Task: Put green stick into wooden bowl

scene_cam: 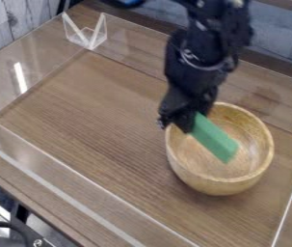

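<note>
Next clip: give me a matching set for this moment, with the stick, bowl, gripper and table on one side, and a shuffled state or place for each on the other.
Things:
1. green stick
2. wooden bowl
3. gripper
4. table

States or places:
A. sits on the table at the right
B. shut on one end of the stick
C. held tilted, lower end inside the bowl
D. dark wood grain, clear walls along its edges

Pairs: 1-C, 2-A, 3-B, 4-D
</note>
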Action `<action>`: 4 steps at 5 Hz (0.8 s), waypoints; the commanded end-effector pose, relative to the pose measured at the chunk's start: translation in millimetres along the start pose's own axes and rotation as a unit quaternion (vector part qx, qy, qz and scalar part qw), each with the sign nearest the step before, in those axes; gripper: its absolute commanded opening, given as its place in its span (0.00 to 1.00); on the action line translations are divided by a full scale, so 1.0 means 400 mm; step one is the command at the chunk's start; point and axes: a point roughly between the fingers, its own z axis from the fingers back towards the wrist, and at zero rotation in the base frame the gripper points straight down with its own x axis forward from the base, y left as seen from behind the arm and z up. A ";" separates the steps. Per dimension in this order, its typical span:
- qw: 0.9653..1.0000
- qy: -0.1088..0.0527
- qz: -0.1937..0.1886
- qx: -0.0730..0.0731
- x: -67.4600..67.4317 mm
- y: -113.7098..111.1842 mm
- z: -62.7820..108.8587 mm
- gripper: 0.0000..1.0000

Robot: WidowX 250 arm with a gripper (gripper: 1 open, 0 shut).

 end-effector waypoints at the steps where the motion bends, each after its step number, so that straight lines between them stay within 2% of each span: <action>1: 1.000 -0.006 -0.015 -0.010 0.007 -0.007 -0.001 1.00; 2: 0.999 -0.005 -0.031 -0.006 0.016 -0.008 0.002 1.00; 3: 0.999 0.001 -0.034 -0.002 0.040 -0.028 0.033 1.00; 4: 0.999 0.023 -0.041 -0.005 0.099 -0.052 0.092 1.00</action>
